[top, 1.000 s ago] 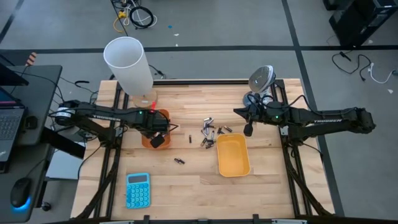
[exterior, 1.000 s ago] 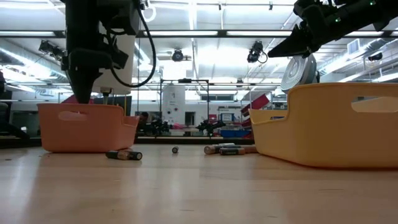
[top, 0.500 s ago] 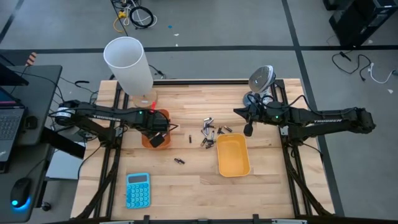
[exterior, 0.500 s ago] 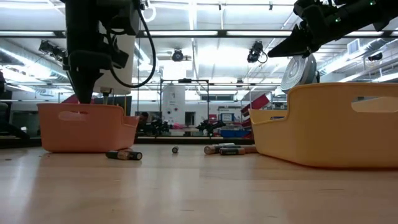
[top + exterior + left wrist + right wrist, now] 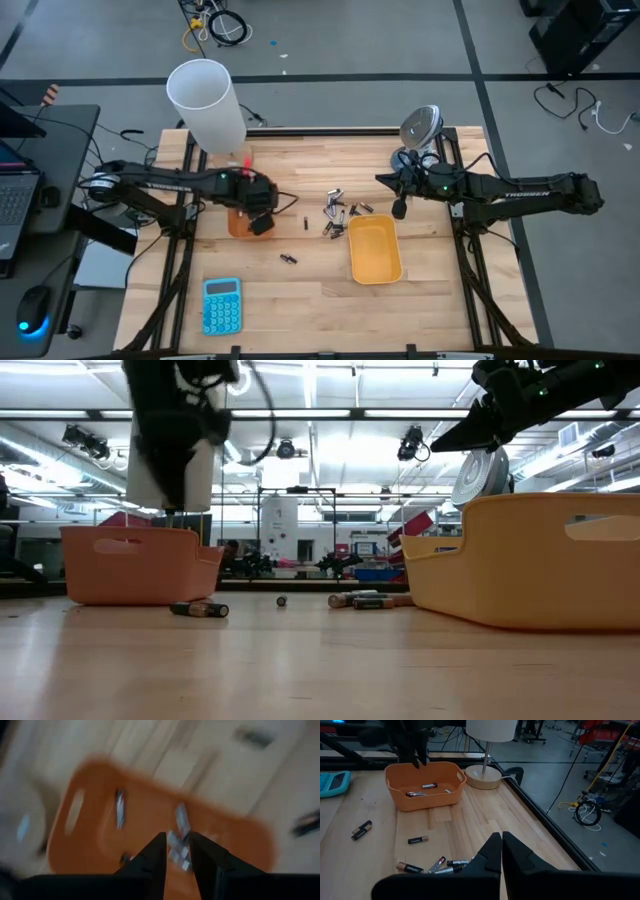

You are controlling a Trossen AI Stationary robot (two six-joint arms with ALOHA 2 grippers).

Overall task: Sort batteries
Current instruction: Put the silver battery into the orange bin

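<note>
**High view: left pincer hanging empty over orange tray as loose cells wait mid-bench**

High view is showing the left pincer point(image 5: 258, 222) hovering above the orange rectangular plastic tray point(image 5: 236, 222), its fingers parted a little and gripping nothing that can be seen. Several small cylindrical batteries point(image 5: 179, 840) are lying inside that tray, seen from the left wrist. More small silvery and dark cylindrical batteries point(image 5: 335, 212) are sitting scattered on the pale wooden bench point(image 5: 300, 290), just beside the yellow rectangular plastic tray point(image 5: 374, 250), and one stray pair point(image 5: 288, 259) is lying apart, nearer the front.

The right pincer point(image 5: 398, 210) is waiting shut and empty above the bench, close to the yellow tray's far corner.

Risks, as judged from here: the round cells are likely to roll if nudged by a finger closing off-centre, and the tight cluster is inviting a grip on two at once. Silvery and dark cells are lying mixed, so a wrong pick could be landing in the wrong tray. The left arm is also working close to the tall white cylindrical lampshade point(image 5: 205, 102).

White lettering is showing along both arms, too small to read reliably. The turquoise pocket calculator point(image 5: 221, 305) is showing no legible writing.
</note>
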